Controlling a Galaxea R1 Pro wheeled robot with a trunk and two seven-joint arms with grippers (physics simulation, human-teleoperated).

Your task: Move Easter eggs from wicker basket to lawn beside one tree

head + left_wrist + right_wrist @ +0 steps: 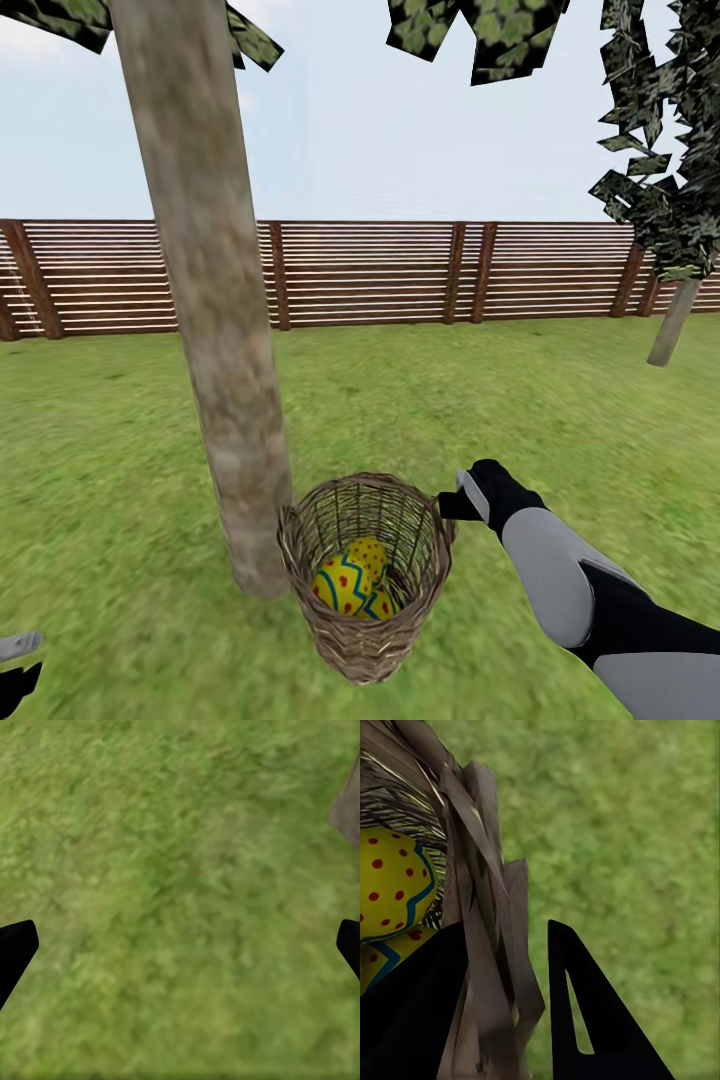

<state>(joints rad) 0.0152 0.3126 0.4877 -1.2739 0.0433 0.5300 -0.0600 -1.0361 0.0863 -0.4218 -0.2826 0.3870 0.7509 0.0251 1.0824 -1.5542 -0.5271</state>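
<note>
Head view showed the right pincer [452, 503] at the rim of the wicker basket [365, 590], which stood on the lawn [520, 400] touching or just beside the foot of the thick-trunked tree [215, 330]. Its two dark fingers [585, 1012] straddled the woven wall in the right wrist view, one inside the basket and one outside, closed on the rim as far as could be judged. Just inside that wall, below the inner finger, lay the Easter eggs [352, 582]; at least two showed, yellow with red dots and blue zigzag, and whether a third sat beneath them could not be told. All the eggs seen were in the basket.

The left pincer [180, 945] hung low over bare grass with its fingertips spread wide apart, the trunk at the edge of its view, and held nothing.

The step in hand looked like holding the basket by the rim, to steady or tip it. Done well, the clamp would stay firm on the rim so the light weave neither slips nor twists. Any tilt should be slow and toward the trunk, so the eggs roll out near the tree and not away across the grass. The free pincer could come down from above for the top egg.
</note>
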